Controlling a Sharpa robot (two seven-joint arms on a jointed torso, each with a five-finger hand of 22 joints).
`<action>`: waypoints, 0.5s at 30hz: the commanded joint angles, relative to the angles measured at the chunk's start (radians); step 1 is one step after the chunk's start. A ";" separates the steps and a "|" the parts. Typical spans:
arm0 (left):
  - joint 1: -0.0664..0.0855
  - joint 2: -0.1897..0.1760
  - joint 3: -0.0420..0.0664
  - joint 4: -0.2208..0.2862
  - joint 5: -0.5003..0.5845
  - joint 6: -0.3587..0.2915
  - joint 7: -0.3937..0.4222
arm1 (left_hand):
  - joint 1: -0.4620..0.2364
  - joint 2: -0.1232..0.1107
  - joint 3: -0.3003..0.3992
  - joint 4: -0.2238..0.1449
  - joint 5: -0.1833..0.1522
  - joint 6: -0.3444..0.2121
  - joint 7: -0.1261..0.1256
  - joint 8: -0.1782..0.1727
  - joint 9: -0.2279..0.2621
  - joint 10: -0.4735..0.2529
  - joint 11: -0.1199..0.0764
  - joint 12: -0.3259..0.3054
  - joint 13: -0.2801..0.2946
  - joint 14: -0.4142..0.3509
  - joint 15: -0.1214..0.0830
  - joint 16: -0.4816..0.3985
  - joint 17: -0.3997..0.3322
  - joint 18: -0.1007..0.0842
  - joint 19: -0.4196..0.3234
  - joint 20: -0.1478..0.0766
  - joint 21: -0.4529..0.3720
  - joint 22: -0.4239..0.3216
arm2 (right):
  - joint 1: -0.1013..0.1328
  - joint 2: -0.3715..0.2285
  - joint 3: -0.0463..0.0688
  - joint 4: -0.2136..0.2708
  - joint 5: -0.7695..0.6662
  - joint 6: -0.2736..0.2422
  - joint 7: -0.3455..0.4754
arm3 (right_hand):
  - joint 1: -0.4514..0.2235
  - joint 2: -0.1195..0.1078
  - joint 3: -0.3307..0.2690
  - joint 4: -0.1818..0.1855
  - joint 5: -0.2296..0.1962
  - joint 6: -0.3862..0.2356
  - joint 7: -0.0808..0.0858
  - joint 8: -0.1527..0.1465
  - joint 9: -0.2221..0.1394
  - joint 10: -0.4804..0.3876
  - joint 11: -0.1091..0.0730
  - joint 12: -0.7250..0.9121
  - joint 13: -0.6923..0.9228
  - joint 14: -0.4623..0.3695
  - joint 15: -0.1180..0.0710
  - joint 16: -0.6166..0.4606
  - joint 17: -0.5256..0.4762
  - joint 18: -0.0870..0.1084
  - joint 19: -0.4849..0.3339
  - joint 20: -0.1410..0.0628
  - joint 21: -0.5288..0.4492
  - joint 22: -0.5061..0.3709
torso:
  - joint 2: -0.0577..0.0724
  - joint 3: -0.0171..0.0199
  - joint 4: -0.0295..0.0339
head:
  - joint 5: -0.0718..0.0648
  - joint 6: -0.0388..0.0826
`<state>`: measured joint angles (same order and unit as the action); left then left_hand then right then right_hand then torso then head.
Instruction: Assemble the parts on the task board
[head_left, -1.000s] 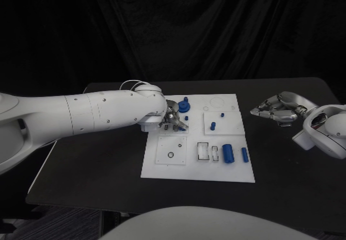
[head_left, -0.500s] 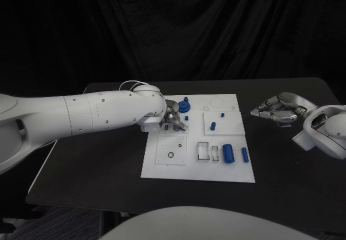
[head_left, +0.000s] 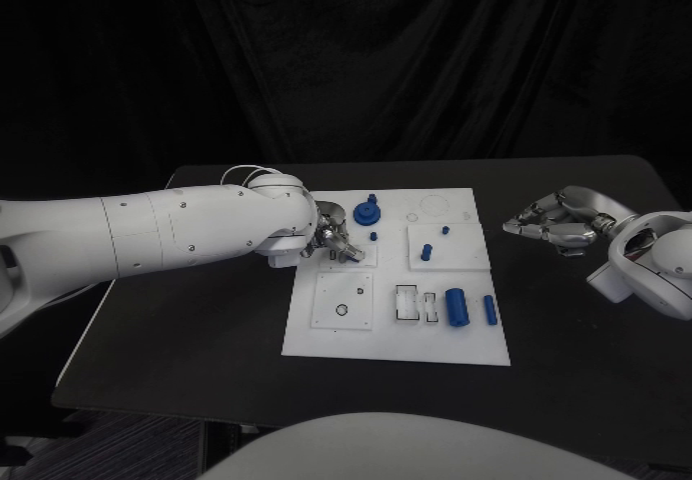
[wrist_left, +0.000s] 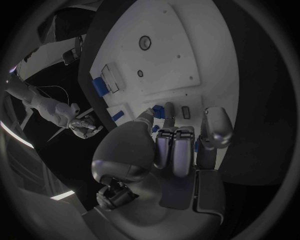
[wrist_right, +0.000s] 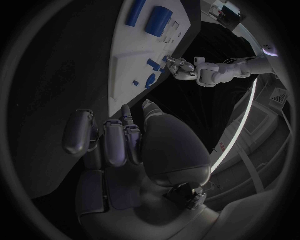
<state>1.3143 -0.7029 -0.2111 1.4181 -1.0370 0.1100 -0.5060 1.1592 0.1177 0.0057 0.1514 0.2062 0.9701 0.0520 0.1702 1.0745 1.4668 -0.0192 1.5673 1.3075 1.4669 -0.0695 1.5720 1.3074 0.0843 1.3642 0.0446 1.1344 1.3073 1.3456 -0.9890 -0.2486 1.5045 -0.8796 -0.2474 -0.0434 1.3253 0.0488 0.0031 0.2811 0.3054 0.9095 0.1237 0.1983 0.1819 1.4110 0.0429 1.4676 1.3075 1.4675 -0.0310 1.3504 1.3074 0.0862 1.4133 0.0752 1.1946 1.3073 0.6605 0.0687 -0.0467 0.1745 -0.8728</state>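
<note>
The white task board (head_left: 335, 338) lies in the middle of the table. My left hand (head_left: 330, 241) hovers over its far left part, fingers pointing down at the plate. A blue gear-like part (head_left: 366, 212) stands just right of that hand, with a small blue peg (head_left: 374, 237) beside it. In the left wrist view a small blue piece (wrist_left: 169, 110) sits close to the fingertips (wrist_left: 185, 113); whether it is pinched is unclear. My right hand (head_left: 558, 223) hangs off the board's right side, fingers curled in, holding nothing.
Two small blue pieces (head_left: 428, 250) sit on the board's right half. A thick blue cylinder (head_left: 456, 307) and a thinner one (head_left: 490, 309) lie near the front right, beside rectangular slots (head_left: 407, 300). Black table (head_left: 188, 340) surrounds the board.
My left hand has drawn back a little to the left, away from the blue gear-like part, which now shows more fully. The right hand has stayed in place.
</note>
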 joint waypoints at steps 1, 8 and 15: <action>-0.002 -0.012 0.000 0.012 -0.001 -0.023 0.000 | -0.016 -0.005 -0.004 0.013 -0.018 0.009 0.002 0.006 -0.003 0.104 0.003 0.004 0.263 0.104 0.001 -0.001 0.263 0.013 0.007 0.000 0.005 0.104 | -0.003 -0.003 0.001 0.001 0.000 0.011 -0.019 | 0.011 0.002 0.005 -0.002 0.003 0.005 -0.002 -0.003 -0.002 -0.005 -0.001 -0.006 0.086 0.041 0.000 -0.006 0.069 0.008 -0.008 0.000 -0.006 0.036 | 0.000 -0.0005 0.0016 | -0.002 0.000; -0.002 -0.038 0.000 0.029 -0.001 -0.033 -0.007 | -0.039 -0.009 -0.014 0.033 -0.049 0.019 0.002 0.010 -0.005 0.104 0.002 0.004 0.263 0.104 0.000 -0.001 0.263 0.011 0.012 -0.001 0.010 0.108 | -0.005 -0.005 0.001 0.001 0.000 0.015 -0.023 | 0.011 0.002 0.005 -0.002 0.003 0.005 -0.002 -0.003 -0.002 -0.005 -0.001 -0.006 0.086 0.041 0.000 -0.006 0.069 0.008 -0.008 0.000 -0.006 0.036 | -0.001 0.0003 0.0017 | 0.002 0.000; -0.002 -0.050 0.000 0.035 -0.001 -0.058 0.002 | -0.151 -0.029 -0.096 0.134 -0.156 0.035 -0.001 0.024 0.003 0.104 0.000 0.004 0.263 0.104 -0.002 -0.001 0.263 0.009 0.022 -0.003 0.019 0.117 | -0.007 -0.005 0.001 0.000 0.000 0.018 -0.024 | 0.011 0.002 0.005 -0.002 0.005 0.005 -0.002 -0.003 -0.002 -0.006 -0.001 -0.006 0.085 0.040 0.000 -0.007 0.068 0.008 -0.009 0.000 -0.007 0.036 | 0.001 -0.0010 0.0008 | 0.005 0.000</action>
<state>1.3142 -0.7521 -0.2113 1.4494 -1.0373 0.0795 -0.5148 1.0176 0.0901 -0.0843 0.2741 0.0541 0.9972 0.0499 0.1876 1.0751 1.4668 -0.0192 1.5672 1.3074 1.4669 -0.0695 1.5720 1.3074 0.0841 1.3787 0.0409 1.1499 1.3073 1.3418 -0.9925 -0.2486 1.5041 -0.8796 -0.2395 -0.0492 1.3254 0.0488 0.0031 0.2812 0.3053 0.9095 0.1237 0.1983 0.1809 1.4110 0.0429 1.4676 1.3075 1.4675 -0.0310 1.3505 1.3074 0.0861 1.4133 0.0752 1.1946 1.3074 0.6610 0.0680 -0.0449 0.1779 -0.8728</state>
